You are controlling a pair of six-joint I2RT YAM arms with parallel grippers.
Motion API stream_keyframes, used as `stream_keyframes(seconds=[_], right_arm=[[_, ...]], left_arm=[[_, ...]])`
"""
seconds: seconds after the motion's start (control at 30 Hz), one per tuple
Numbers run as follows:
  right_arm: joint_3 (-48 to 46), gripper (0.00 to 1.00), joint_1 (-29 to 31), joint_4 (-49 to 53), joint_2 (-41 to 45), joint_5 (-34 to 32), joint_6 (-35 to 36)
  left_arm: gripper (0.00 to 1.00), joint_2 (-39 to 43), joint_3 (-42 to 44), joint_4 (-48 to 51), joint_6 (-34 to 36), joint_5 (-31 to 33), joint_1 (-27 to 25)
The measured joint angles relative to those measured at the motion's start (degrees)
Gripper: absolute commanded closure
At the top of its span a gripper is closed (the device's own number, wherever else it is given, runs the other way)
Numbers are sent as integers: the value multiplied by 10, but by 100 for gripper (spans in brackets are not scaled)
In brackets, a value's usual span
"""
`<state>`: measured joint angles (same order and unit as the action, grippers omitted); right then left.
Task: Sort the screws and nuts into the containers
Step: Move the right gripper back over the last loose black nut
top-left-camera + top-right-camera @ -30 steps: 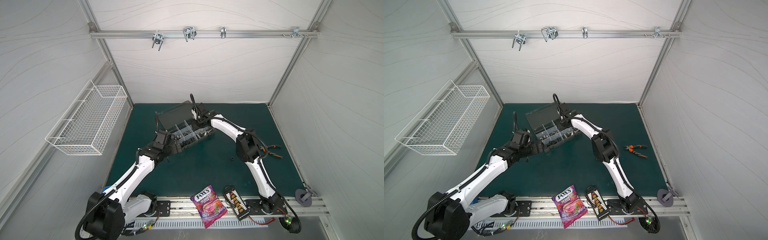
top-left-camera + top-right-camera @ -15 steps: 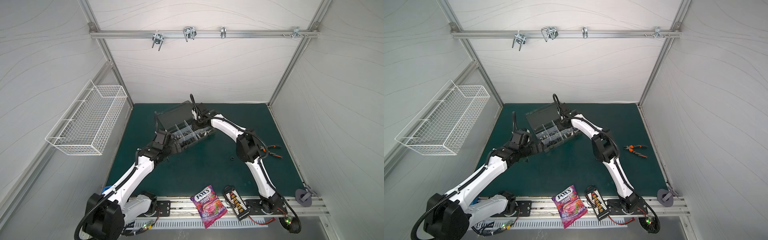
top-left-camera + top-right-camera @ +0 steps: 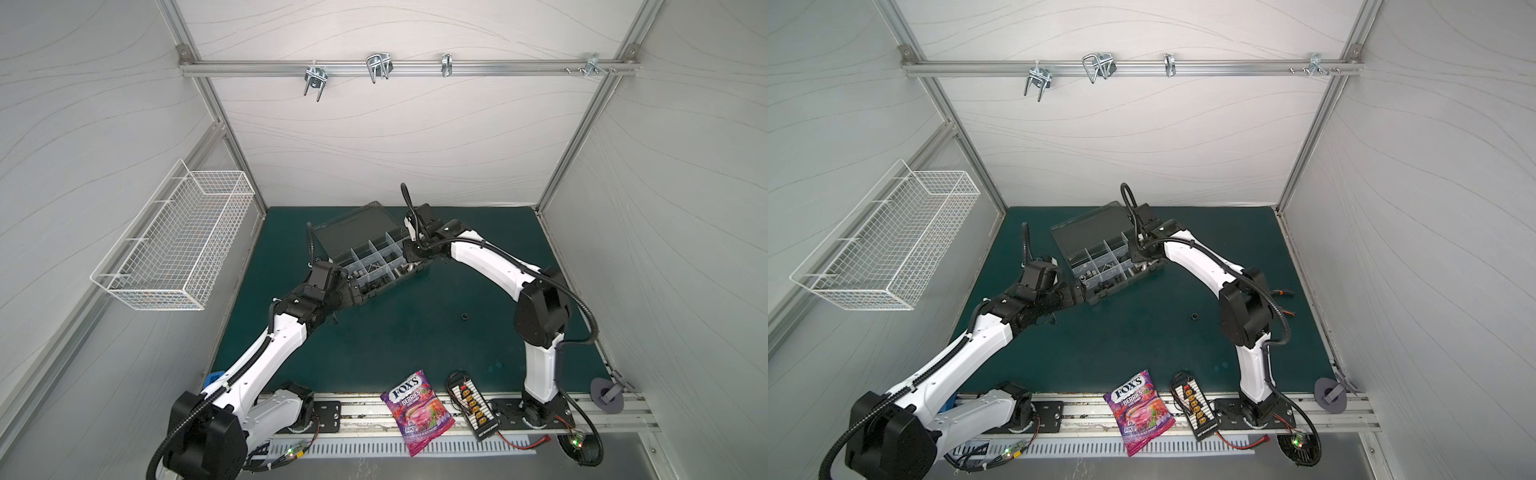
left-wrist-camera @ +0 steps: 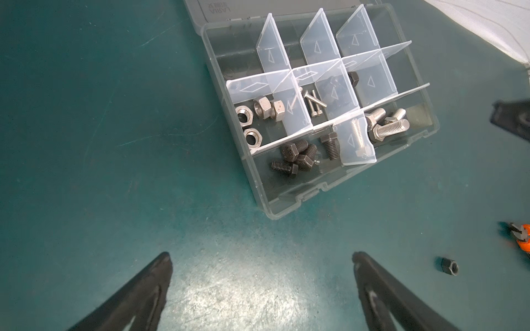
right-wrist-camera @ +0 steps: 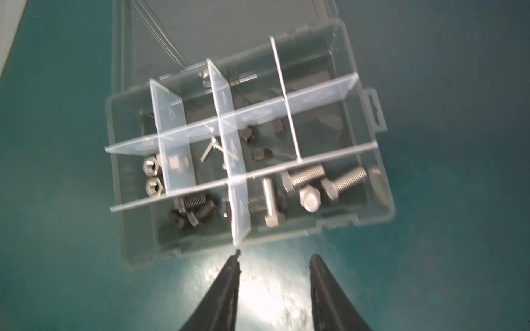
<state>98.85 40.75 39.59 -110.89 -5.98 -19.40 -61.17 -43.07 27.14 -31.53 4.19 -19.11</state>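
Note:
The smoky-grey organizer box (image 3: 376, 272) lies open at the back middle of the green mat, its containers parted by clear dividers. Separate compartments hold silver nuts (image 4: 258, 111), thin silver screws (image 4: 314, 104), black bolts (image 4: 298, 157) and silver hex bolts (image 4: 387, 126). Small black nuts (image 5: 261, 153) lie in a middle compartment. One loose black nut (image 3: 464, 317) rests on the mat right of the box. My left gripper (image 4: 261, 258) is wide open and empty at the box's front-left corner. My right gripper (image 5: 275, 255) hovers by the box's right end, jaws apart, nothing between them.
Orange-handled pliers (image 3: 1283, 293) lie on the mat behind my right arm. A candy bag (image 3: 417, 411) and a yellow-plug connector board (image 3: 473, 409) sit at the front edge. A white wire basket (image 3: 178, 245) hangs on the left wall.
My right gripper's jaws have spread wider. My right arm has moved to the right; my left arm has hardly moved.

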Motion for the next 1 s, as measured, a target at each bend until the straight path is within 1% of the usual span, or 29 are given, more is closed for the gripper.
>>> stream_keyframes(seconds=[0.27,0.47,0.67,0.87,1.0], right_arm=[[-162,53,-20,27,93,-17,-28],[-253,50,-40,54,150,-22,-49],[-314,45,-57,68,173,-19,-63],[-352,35,-64,70,173,-12,-68],[-366,33,-70,70,172,-7,-68]], left_arm=[[1,0,0,0,0,1,0],[1,0,0,0,0,1,0],[1,0,0,0,0,0,0],[1,0,0,0,0,0,0],[1,0,0,0,0,0,0]])
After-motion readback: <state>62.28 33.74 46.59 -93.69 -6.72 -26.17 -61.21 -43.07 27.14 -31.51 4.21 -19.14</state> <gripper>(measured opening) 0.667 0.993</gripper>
